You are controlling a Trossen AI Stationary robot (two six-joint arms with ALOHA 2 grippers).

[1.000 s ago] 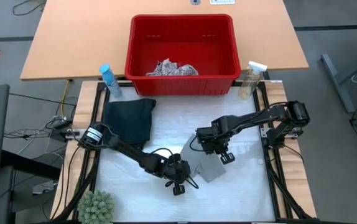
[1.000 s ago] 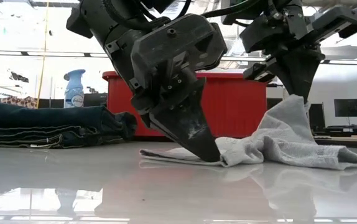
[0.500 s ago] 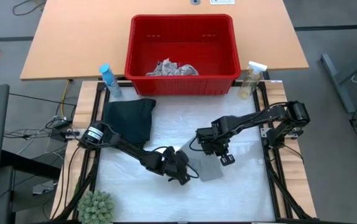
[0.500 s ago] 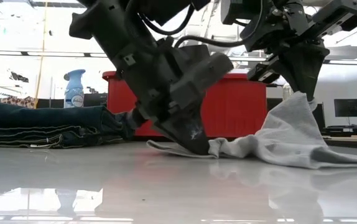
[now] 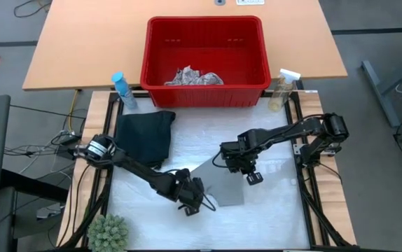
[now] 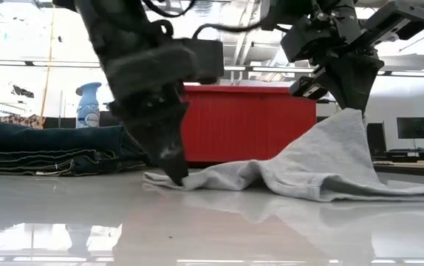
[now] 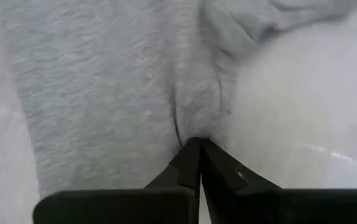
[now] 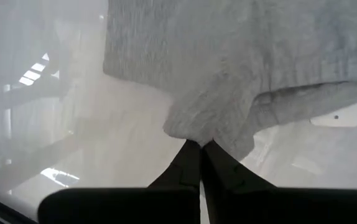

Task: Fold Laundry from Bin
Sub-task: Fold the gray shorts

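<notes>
A small grey cloth lies mid-table, raised into a peak at its right end. My left gripper is shut on the cloth's left end, low at the table. My right gripper is shut on the peak. Folded dark trousers lie flat at the far left of the table. The red bin stands beyond the far edge, and a white leaf-print cloth rests on its floor. My left gripper pinches the grey cloth's left edge between its two fingers, slanting down from the table's left. That end lies at the table surface. One layer or several, I cannot tell. My right gripper pinches a bunched fold of the grey cloth between its two fingers, from above, pointing down. The cloth hangs from it like a tent. Its lower edges rest on the table.
A blue spray bottle and a clear one stand at the bin's near corners. A green plant sits at the near left corner. Bare white table surface lies in front of the cloth.
My left gripper has gone toward the table's left edge and tipped, dragging the cloth's left end along the table. The cloth is now drawn out longer between the grippers. Its peak has stayed in my right gripper, which kept still.
</notes>
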